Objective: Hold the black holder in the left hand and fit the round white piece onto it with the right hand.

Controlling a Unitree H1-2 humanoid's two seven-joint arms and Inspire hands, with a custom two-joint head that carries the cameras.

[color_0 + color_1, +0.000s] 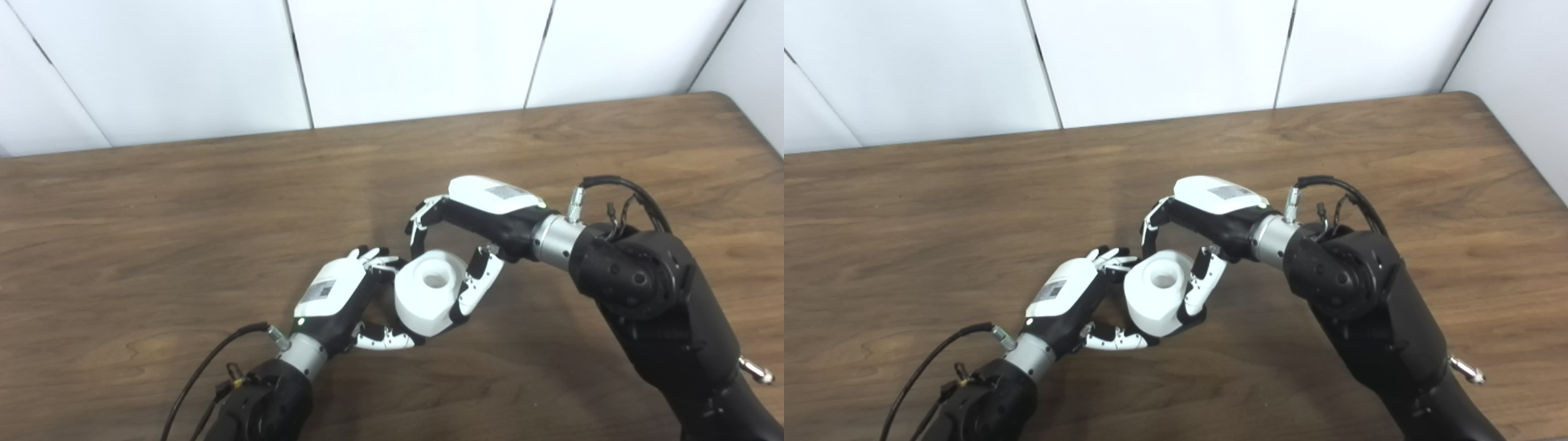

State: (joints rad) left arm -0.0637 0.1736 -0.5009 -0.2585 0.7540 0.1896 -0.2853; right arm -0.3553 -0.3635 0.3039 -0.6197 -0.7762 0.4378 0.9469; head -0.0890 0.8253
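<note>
White piece (429, 291) sits between both hands, the right hand (471, 245) curled round it, the left hand (343, 300) cupping beneath. The holder is hidden. I'd press straight down, keeping the left steady.

Both arms are chunky matte black with perforated-looking elbow housings and a silver metal cuff at each wrist. The left hand (334, 300) and right hand (478, 223) have glossy white back shells with a small grey label sticker, black palms, white-and-black segmented fingers. Black cables loop out near each wrist.
</note>
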